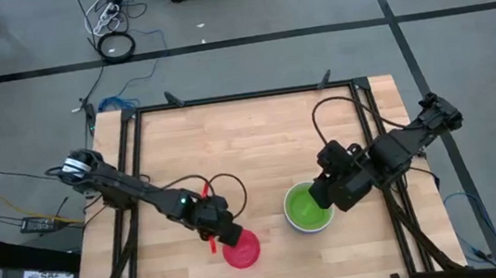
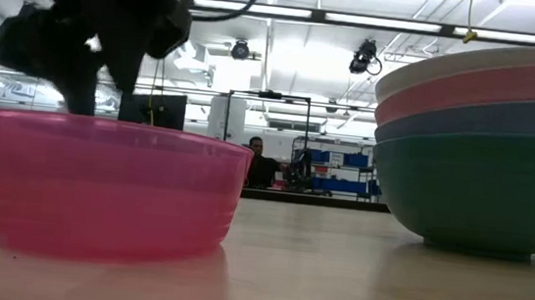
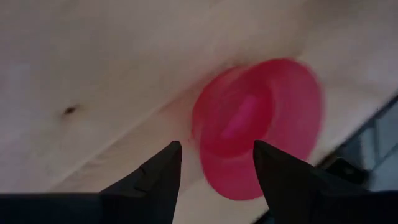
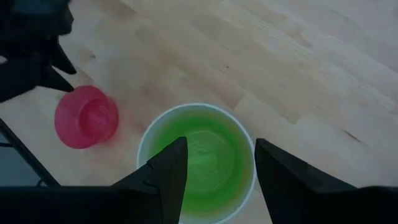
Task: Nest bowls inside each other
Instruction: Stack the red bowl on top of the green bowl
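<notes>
Found left claw [image 1: 226, 230] low over the tabletop [image 1: 230, 141], fingers [image 3: 155, 177] spread. Saw the red bowl [image 1: 242, 251] just ahead of that claw [image 3: 216, 146], upright on the wood, with its near rim showing in the gap between the fingertips. Could not tell whether either finger touched the rim. From table height, noted the dark claw hanging just above and behind the red bowl [image 2: 106, 189], one finger reaching down at the far rim.

Found right claw [image 1: 322, 201] well apart from the left one, off to its side, fingers [image 4: 168, 168] partly open and gripping nothing. Saw the lime green bowl [image 1: 307, 207] directly beneath that claw [image 4: 217, 142], sitting inside the white bowl [image 4: 144, 140], whose rim ringed it. From table height, counted the stack below it: white [image 2: 512, 65] on top, then pink [image 2: 490, 93], blue [image 2: 487, 122] and teal [image 2: 480, 190] at the bottom, resting on the tabletop. Saw the red bowl [image 4: 86, 117] from the right claw too, apart from the stack and off beside it, under the left arm's dark tip.
</notes>
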`<move>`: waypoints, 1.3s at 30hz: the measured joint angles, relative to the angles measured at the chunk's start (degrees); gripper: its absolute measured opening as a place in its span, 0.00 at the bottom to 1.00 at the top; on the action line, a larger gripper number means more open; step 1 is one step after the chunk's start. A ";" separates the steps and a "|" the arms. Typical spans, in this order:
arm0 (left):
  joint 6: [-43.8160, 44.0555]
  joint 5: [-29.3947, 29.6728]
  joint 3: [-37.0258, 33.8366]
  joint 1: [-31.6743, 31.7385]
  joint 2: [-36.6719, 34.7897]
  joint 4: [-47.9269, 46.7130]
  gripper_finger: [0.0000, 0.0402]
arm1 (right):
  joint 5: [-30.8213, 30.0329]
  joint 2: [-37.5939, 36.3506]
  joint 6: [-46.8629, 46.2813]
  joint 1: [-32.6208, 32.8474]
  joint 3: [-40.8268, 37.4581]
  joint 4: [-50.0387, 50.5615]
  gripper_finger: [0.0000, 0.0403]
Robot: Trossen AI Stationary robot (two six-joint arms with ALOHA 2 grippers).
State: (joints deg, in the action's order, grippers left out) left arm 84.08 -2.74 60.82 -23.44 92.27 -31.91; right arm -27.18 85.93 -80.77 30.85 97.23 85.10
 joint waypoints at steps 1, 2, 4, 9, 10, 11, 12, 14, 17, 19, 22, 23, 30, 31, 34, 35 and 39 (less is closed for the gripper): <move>-0.09 -0.03 0.00 -0.18 0.73 -0.08 0.52 | 0.08 0.07 0.06 0.02 0.00 -0.04 0.43; -0.17 -0.11 0.00 -0.29 1.36 0.18 0.52 | 0.20 0.11 0.35 0.00 0.00 -0.21 0.43; -0.29 0.07 0.00 -0.44 2.57 0.50 0.52 | 0.37 0.15 0.86 0.02 0.00 -0.28 0.43; -1.10 0.05 0.00 -0.77 6.60 1.62 0.52 | 0.40 0.18 1.40 0.04 0.00 -0.33 0.43; -1.25 -0.19 0.00 -0.79 7.35 2.42 0.52 | 0.42 0.18 1.51 0.04 0.00 -0.33 0.43; -1.32 -0.52 0.00 -0.85 7.97 3.26 0.52 | 0.42 0.20 1.51 0.04 0.00 -0.35 0.43; -1.33 -0.66 0.00 -0.92 8.62 3.71 0.51 | 0.43 0.20 1.53 0.04 0.00 -0.31 0.43; -1.33 -1.93 0.00 -0.96 9.46 5.18 0.49 | 0.43 0.20 1.87 0.04 0.00 -0.33 0.43; -1.32 -2.49 0.00 -0.94 9.53 5.59 0.38 | 0.59 0.20 1.97 0.04 0.00 -0.24 0.43; -1.32 -2.32 0.01 -0.97 9.51 5.42 0.27 | 0.66 0.20 2.21 0.04 0.00 -0.22 0.43; -1.37 -2.90 0.01 -0.86 9.51 5.87 0.07 | 0.70 0.20 2.51 0.04 0.00 -0.14 0.43; -1.52 -3.09 0.02 -0.85 9.50 6.40 0.04 | 0.71 0.20 2.58 0.04 0.00 -0.13 0.43; -1.60 -3.09 0.13 0.60 6.36 8.09 0.01 | 0.45 0.20 2.59 0.03 0.00 0.10 0.43; -2.17 -2.82 0.48 1.02 5.68 7.32 0.01 | 0.40 0.22 2.60 0.04 0.00 0.26 0.43; -5.13 -2.91 3.81 2.90 3.09 6.05 0.01 | 0.35 0.22 2.60 0.02 0.00 0.61 0.43; -6.55 -2.84 5.51 3.81 2.35 5.19 0.01 | 0.26 0.22 2.60 0.03 0.00 0.59 0.43; -14.78 0.88 14.76 8.74 1.71 -1.10 0.01 | -2.41 0.22 1.73 0.19 0.00 0.99 0.43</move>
State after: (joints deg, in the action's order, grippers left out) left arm 69.31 -1.87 75.58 -14.70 93.98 -33.01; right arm -29.60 86.15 -79.04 31.05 97.23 86.08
